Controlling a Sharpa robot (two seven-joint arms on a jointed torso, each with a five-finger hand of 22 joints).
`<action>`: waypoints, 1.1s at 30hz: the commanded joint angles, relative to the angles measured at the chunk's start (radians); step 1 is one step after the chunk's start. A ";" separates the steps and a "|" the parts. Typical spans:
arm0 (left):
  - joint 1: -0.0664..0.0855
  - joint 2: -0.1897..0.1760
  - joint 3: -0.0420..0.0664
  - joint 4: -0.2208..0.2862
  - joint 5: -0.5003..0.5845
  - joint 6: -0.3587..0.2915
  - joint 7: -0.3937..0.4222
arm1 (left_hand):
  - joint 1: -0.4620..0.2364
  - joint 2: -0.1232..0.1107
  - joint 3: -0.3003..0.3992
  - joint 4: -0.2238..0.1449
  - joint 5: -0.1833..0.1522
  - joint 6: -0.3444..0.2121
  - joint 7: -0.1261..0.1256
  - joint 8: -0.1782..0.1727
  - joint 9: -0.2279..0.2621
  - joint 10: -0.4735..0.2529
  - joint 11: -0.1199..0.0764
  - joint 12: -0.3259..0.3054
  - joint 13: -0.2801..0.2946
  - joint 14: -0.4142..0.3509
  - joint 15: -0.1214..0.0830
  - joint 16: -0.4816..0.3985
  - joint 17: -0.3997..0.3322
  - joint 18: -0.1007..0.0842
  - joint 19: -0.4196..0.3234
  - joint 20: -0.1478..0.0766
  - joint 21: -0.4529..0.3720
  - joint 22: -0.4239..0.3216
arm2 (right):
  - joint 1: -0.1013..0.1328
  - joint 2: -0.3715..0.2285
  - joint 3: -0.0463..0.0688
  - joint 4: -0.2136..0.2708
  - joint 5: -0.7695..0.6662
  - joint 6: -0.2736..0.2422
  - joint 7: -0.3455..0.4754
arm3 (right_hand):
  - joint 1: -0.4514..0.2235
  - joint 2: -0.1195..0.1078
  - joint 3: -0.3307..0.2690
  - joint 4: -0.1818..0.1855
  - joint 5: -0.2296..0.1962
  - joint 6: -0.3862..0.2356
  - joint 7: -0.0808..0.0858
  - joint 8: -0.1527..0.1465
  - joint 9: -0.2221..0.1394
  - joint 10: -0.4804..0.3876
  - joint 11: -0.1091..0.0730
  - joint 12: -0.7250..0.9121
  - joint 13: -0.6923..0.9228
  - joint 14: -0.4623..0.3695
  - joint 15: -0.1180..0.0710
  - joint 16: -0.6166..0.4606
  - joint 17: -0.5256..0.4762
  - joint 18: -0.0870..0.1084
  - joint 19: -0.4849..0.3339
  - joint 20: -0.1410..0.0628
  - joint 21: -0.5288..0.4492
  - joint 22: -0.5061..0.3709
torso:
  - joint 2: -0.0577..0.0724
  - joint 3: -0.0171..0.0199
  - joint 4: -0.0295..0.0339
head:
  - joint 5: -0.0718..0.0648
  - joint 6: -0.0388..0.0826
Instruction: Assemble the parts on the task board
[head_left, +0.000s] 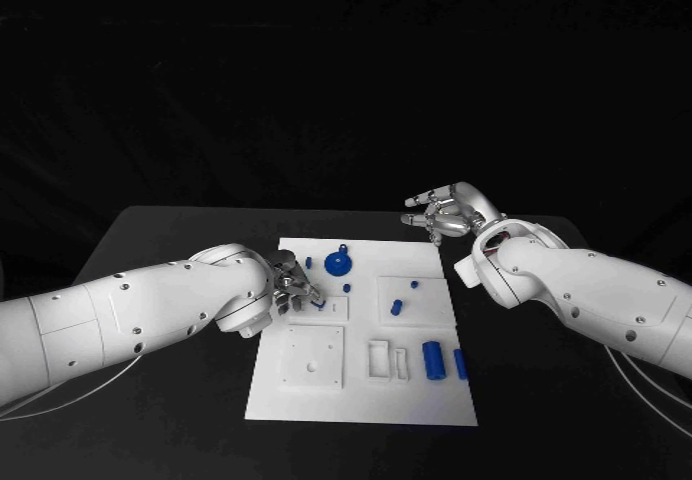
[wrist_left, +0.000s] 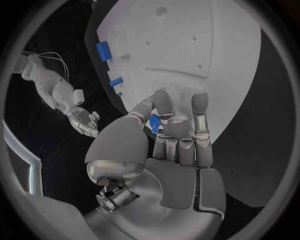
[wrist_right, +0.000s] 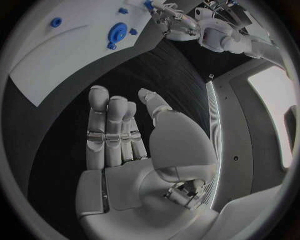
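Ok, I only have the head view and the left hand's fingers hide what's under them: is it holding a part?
Observer: Yes. The left wrist view shows the left hand pinching a small blue part between thumb and fingers, by the board.
Operator: And the other one, anything in its palm?
Observer: No. Its wrist view shows the right hand holding nothing, fingers bent.

you have a white task board (head_left: 361, 400) on a black table (head_left: 173, 240), and the parts on it are blue: a round disc-shaped part (head_left: 339, 264), a cylinder (head_left: 433, 359) and a slim bar (head_left: 460, 364). both arms are white with silver hands, left hand (wrist_left: 169, 145) and right hand (wrist_right: 125, 145). the small piece (wrist_left: 153, 122) at the left hand's fingers is blue too.
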 joint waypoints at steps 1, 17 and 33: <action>-0.001 0.000 0.001 0.004 -0.014 0.010 -0.004 | 0.007 0.012 -0.001 0.001 0.004 0.235 -0.119 0.045 0.649 0.039 -0.017 0.005 0.001 0.003 -0.002 0.004 0.000 -0.016 0.006 0.000 -0.014 0.014 | 0.000 0.000 0.001 0.002 0.003 0.005 0.009 | -0.013 0.001 0.001 -0.005 0.006 0.005 0.003 -0.004 -0.002 -0.004 0.000 0.005 -0.003 0.006 -0.004 -0.006 0.002 0.021 0.041 0.003 -0.002 -0.002 | 0.000 -0.0003 -0.0002 | 0.000 -0.002; -0.006 0.001 0.000 0.007 -0.025 0.030 -0.008 | 0.009 0.009 -0.007 0.008 -0.009 0.232 -0.118 0.043 0.640 0.038 -0.016 -0.002 -0.001 -0.001 -0.002 -0.004 -0.021 -0.022 0.053 0.000 -0.139 0.134 | 0.000 -0.001 0.001 0.001 0.004 0.014 0.006 | -0.015 0.002 0.001 -0.004 0.008 0.005 0.003 -0.004 -0.002 -0.005 0.000 0.007 -0.005 0.007 -0.004 -0.007 0.004 0.021 0.041 0.003 -0.003 -0.003 | 0.000 0.0001 0.0000 | -0.004 -0.006; -0.008 0.001 0.000 0.014 -0.043 0.076 -0.007 | 0.012 -0.029 -0.014 0.026 0.041 0.237 -0.117 0.038 0.618 0.038 -0.014 -0.007 -0.002 -0.008 0.000 -0.006 -0.030 -0.023 0.054 0.003 -0.153 0.136 | -0.001 0.000 0.001 -0.002 0.005 0.021 0.005 | -0.019 0.003 0.002 -0.004 0.015 0.007 0.002 -0.004 -0.001 -0.006 0.000 0.008 -0.007 0.006 -0.004 -0.008 0.005 0.021 0.041 0.003 -0.003 -0.004 | 0.000 0.0009 0.0000 | -0.007 -0.011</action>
